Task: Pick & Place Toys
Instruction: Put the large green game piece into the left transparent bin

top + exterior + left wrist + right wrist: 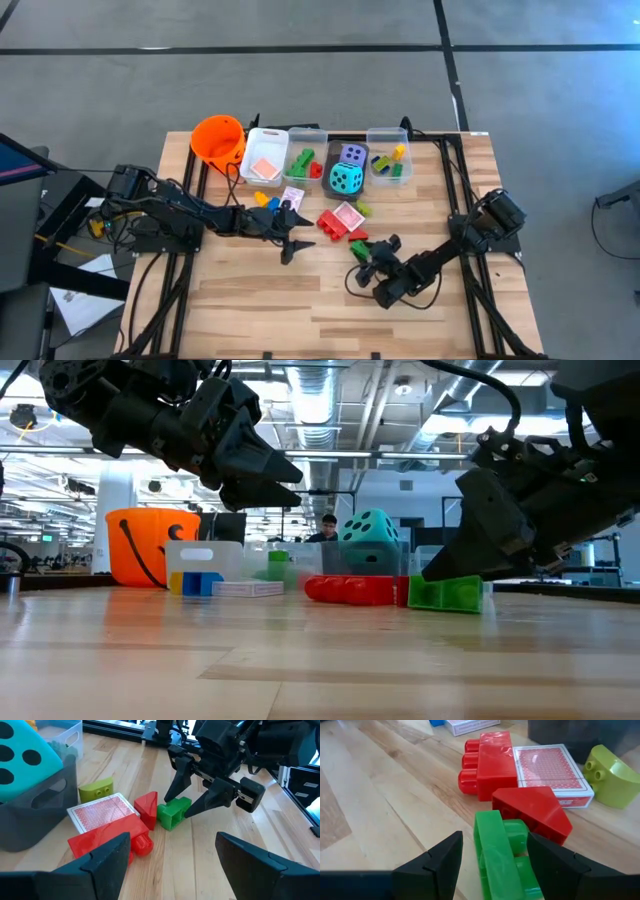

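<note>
A green brick (495, 850) lies on its side on the table, against a red wedge brick (535, 810). My right gripper (368, 255) is open and low over the table, one finger on each side of the green brick (173, 812). Behind these lie a long red brick (490, 762), a pink-white card pack (552, 770) and a yellow-green brick (610, 775). My left gripper (290, 232) is open and empty, well above the table, left of the red bricks. A teal die (346, 178) and a purple die (352, 153) sit in a dark bin. My right gripper has its fingers (210, 802) level with the green brick, one on each side, coming from the table's near right. Whether either finger touches the brick, I cannot tell. The brick rests on the table.
An orange bucket (218, 140) and clear bins (265, 155) (388, 155) holding cards and bricks stand along the far edge. Blue and yellow bricks (265, 200) and a card (292, 195) lie near my left gripper. The near half of the table (300, 310) is bare wood.
</note>
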{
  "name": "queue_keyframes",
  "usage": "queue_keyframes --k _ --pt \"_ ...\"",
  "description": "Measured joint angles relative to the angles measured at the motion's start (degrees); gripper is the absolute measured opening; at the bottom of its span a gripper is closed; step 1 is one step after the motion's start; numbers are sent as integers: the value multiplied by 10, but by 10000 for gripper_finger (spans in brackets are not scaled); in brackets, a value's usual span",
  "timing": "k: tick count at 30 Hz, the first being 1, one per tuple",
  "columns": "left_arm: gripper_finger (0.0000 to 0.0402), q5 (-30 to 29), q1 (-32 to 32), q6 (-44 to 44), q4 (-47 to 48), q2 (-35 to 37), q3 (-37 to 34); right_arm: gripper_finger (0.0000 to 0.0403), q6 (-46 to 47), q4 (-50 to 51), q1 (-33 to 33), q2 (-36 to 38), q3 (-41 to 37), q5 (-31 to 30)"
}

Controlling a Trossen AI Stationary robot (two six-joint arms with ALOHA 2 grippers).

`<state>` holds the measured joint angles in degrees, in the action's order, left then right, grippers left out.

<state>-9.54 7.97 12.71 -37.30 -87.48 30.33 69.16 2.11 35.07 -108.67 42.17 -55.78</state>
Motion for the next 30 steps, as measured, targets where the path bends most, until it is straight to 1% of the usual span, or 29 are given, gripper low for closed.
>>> queue_keyframes --k 4,7,10,14,15,19,22,25,28,30 --pt "286 0 0 0 0 0 0 212 -31 3 0 -2 9 8" --pt "286 0 0 0 0 0 0 190 -58 8 -1 -3 25 21" --pt "286 0 0 0 1 0 0 145 -87 6 -4 -4 39 38" --pt "286 0 0 0 1 0 0 67 -122 7 -6 -4 55 45" --pt "286 0 0 0 2 0 0 61 -130 9 -7 -4 59 46" --pt "286 0 0 0 5 0 0 62 -151 10 -7 -6 73 47" --pt "286 0 0 -3 6 0 0 62 -154 14 -4 -7 83 34" --pt "286 0 0 -3 14 0 0 61 -174 14 -1 -8 99 7" --pt "286 0 -1 -3 20 0 0 15 -186 57 6 -7 128 -33" --pt "286 0 -1 -3 19 0 0 1 -186 124 5 -5 156 -55"
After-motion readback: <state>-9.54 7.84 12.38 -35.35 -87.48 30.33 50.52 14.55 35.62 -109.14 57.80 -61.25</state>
